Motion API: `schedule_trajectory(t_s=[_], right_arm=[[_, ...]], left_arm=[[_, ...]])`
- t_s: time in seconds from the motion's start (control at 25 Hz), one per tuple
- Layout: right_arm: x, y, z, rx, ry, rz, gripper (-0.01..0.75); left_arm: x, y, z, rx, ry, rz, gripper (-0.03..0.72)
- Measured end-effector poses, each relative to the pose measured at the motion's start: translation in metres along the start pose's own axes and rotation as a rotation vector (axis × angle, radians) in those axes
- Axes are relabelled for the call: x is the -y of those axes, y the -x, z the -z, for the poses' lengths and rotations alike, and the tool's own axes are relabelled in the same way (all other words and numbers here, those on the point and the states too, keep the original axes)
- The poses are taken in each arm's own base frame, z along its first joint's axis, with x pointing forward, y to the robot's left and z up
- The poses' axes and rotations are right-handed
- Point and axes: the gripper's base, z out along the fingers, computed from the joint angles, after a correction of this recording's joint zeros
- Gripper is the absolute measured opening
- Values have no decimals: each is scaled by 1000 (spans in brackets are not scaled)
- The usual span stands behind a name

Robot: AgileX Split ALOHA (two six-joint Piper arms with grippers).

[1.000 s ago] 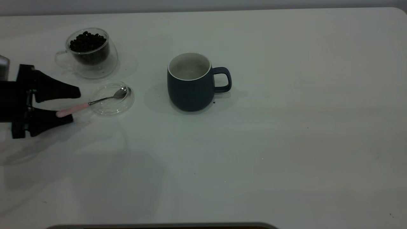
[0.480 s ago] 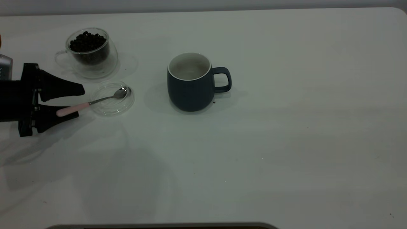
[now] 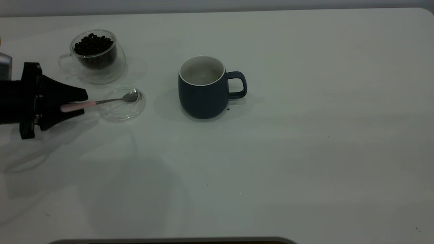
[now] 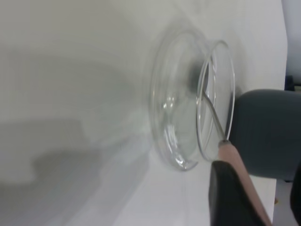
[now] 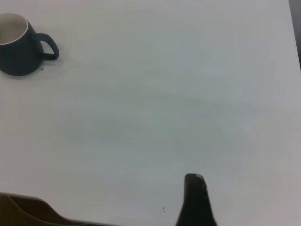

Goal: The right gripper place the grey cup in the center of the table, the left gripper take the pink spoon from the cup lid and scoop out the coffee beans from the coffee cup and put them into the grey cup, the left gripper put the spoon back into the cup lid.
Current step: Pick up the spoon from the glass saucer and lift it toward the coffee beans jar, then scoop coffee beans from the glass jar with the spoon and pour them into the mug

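The left gripper [image 3: 79, 103], cut off at the frame's left edge, is closing on the pink spoon [image 3: 73, 107]'s handle; its bowl lies over the cup lid [image 3: 134, 113]; the right gripper [image 5: 195, 200] shows one fingertip only, so its state is unclear; the grey cup [image 3: 203, 91] stands mid-table.

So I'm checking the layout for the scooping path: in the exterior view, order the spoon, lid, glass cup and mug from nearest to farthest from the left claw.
1. Spoon: its pink handle sits in the left claw.
2. Lid: just beyond the claw's tips, under the spoon's bowl.
3. Glass cup: behind the lid, holding beans.
4. Mug: farthest, mid-table.
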Motion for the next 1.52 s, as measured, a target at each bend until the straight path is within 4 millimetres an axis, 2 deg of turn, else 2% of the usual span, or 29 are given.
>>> schedule_trajectory(t_s=[0.44, 0.88, 1.2, 1.52], right_arm=[[0, 0, 0, 0, 0, 0, 591], [0, 0, 0, 0, 0, 0, 591], [0, 0, 0, 0, 0, 0, 591], [0, 0, 0, 0, 0, 0, 591]], left_arm=[[-2, 4, 0, 4, 24, -7, 132], [-2, 12, 8, 19, 53, -54, 121], [32, 30, 34, -30, 60, -170, 121], [83, 60, 61, -187, 75, -324, 121]])
